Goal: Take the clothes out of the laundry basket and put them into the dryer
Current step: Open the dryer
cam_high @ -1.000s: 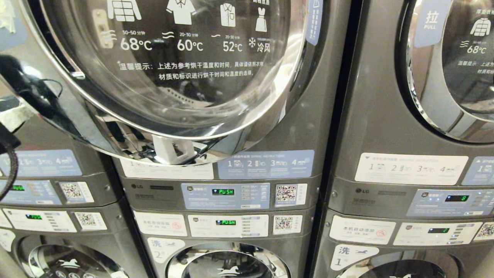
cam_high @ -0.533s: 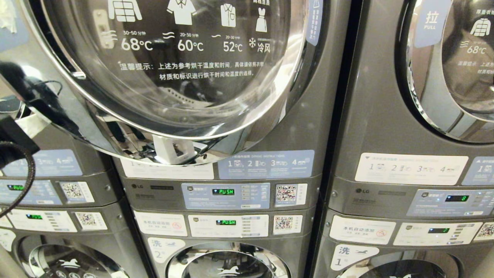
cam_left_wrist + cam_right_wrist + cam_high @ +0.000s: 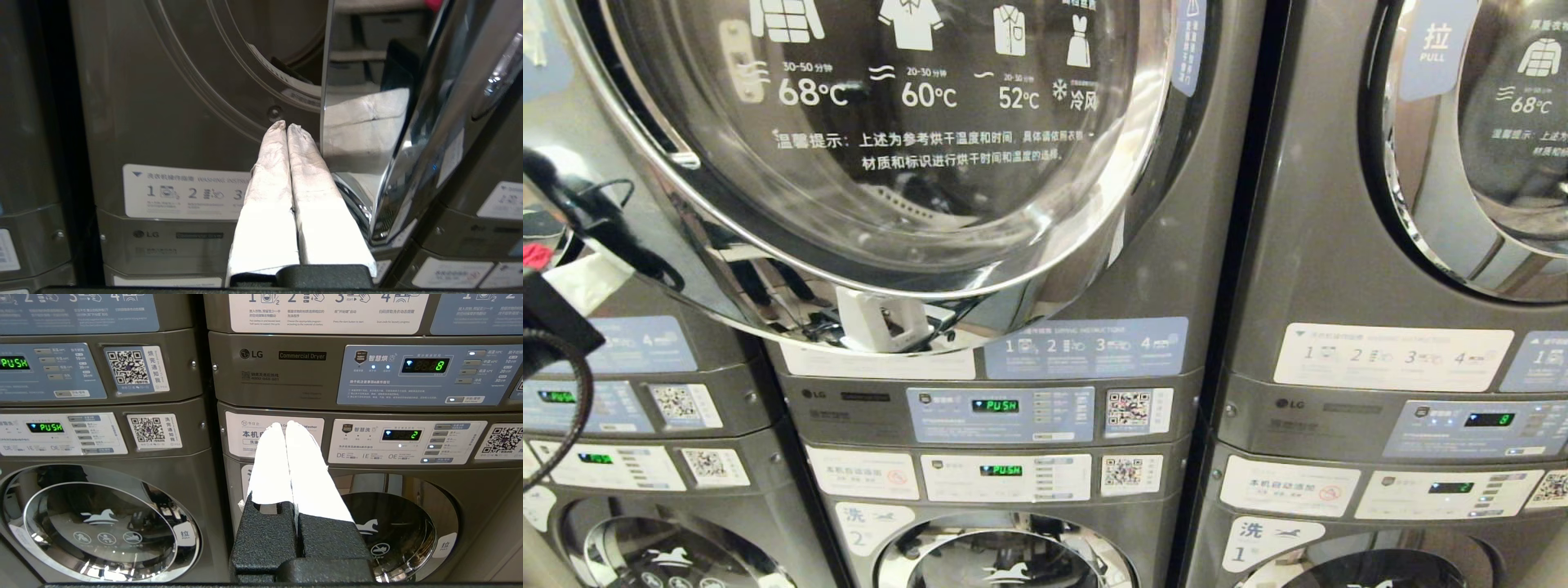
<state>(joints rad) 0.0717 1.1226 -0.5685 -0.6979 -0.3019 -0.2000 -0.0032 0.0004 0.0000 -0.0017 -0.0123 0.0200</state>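
The middle stack's upper dryer has its round glass door (image 3: 890, 163) standing ajar, chrome rim towards me. My left gripper (image 3: 287, 124) is shut with nothing in it. Its white-wrapped fingers (image 3: 592, 282) lie along the inner side of the door's chrome edge (image 3: 327, 102), low on the rim, and point at the dryer front just under the dark drum opening (image 3: 286, 41). My right gripper (image 3: 286, 424) is shut and empty, parked low in front of the right stack's washer panel (image 3: 404, 441). The clothes and the laundry basket are out of view.
Three grey stacked washer-dryer units fill the view, with control panels (image 3: 1001, 412) showing green "PUSH". The right stack's dryer door (image 3: 1486, 147) is closed. Lower washer doors (image 3: 102, 522) are closed. A black cable (image 3: 572, 408) loops from my left arm.
My left arm has shifted a little at the left edge, and its white fingers still show at the door's rim. The door has swung slightly. The right arm has not moved.
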